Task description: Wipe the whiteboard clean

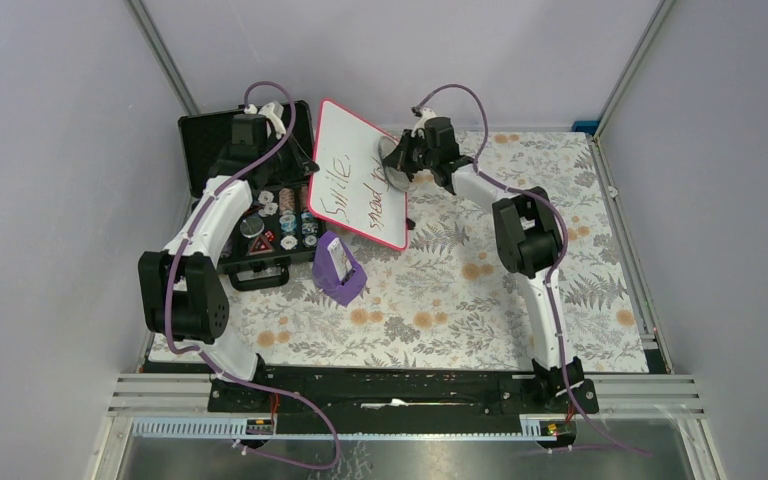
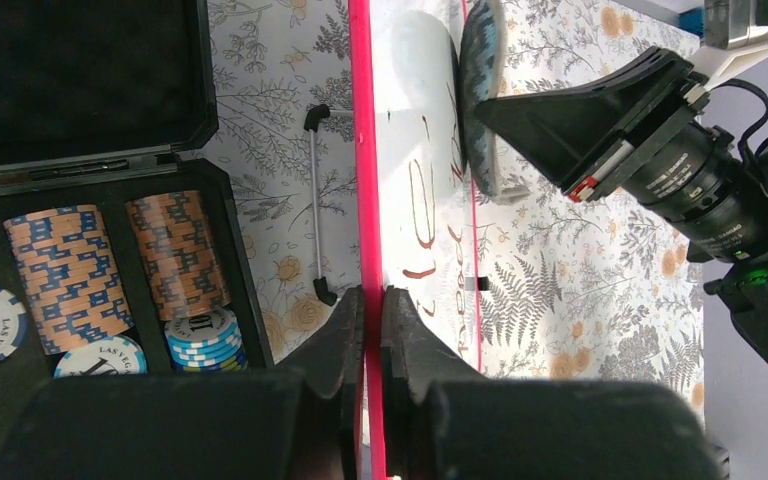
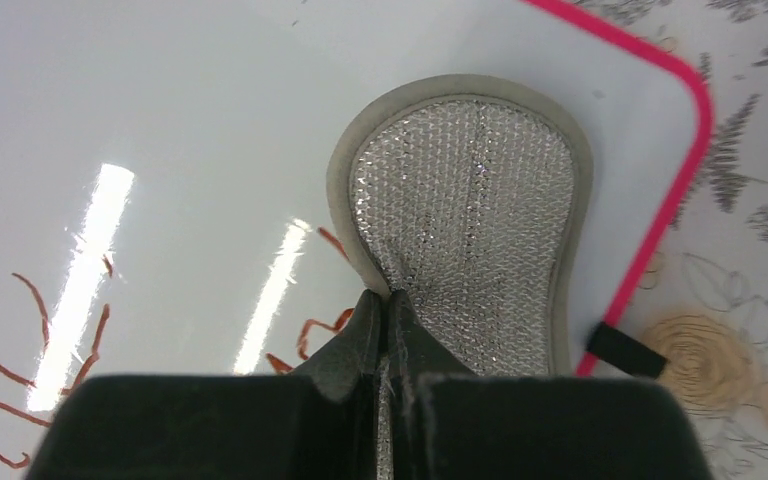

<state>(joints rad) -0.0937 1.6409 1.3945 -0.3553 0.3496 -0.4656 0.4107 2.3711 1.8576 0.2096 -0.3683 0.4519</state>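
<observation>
The whiteboard (image 1: pixel 358 185), white with a red-pink rim and dark handwriting, stands propped up at the middle back. My left gripper (image 2: pixel 373 300) is shut on its left rim (image 2: pixel 360 150); in the top view the left gripper (image 1: pixel 300 165) sits at the board's left edge. My right gripper (image 3: pixel 384 305) is shut on a silver mesh eraser pad (image 3: pixel 470 220) and presses it flat on the whiteboard (image 3: pixel 160 120) near its top right corner. In the top view the right gripper (image 1: pixel 400 157) and pad (image 1: pixel 396 165) are at the board's upper right. Red-brown writing (image 3: pixel 20 340) shows left of the pad.
An open black case (image 1: pixel 250 190) with poker chips (image 2: pixel 70 275) lies left of the board, close under my left arm. A purple holder (image 1: pixel 338 268) stands in front of the board. The floral mat (image 1: pixel 480 290) covers the table. The board's black foot (image 3: pixel 625 350) shows.
</observation>
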